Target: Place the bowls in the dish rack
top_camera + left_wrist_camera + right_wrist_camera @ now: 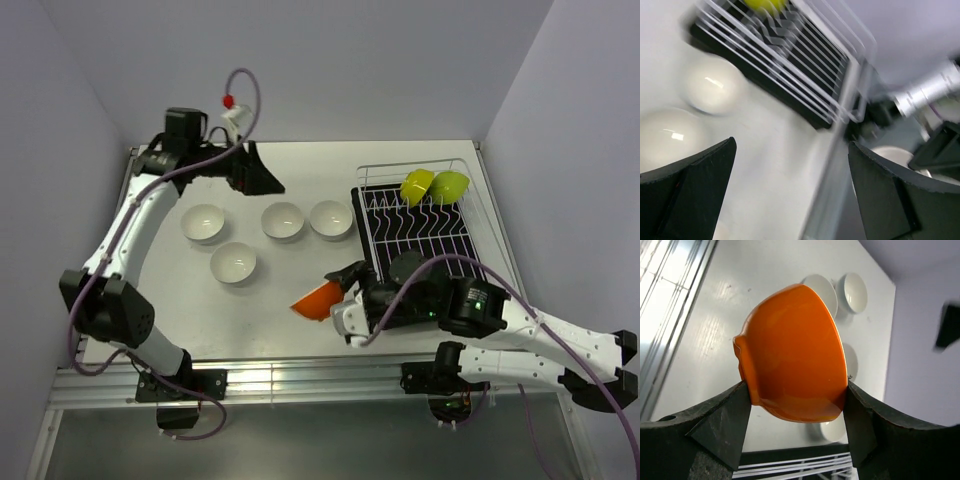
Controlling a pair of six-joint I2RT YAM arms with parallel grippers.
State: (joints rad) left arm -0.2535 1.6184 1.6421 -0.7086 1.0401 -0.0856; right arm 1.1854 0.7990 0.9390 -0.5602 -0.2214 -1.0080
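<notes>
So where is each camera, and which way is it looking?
Top external: above and behind the arms, looking down at the table; the left arm and right arm both show.
Left wrist: on the left arm's wrist, looking past its open left end effector at the dish rack and two white bowls.
Right wrist: on the right arm's wrist, looking at the orange bowl gripped in the right end effector.
Shared: top and right wrist both show the orange bowl; top and left wrist, the dish rack.
</notes>
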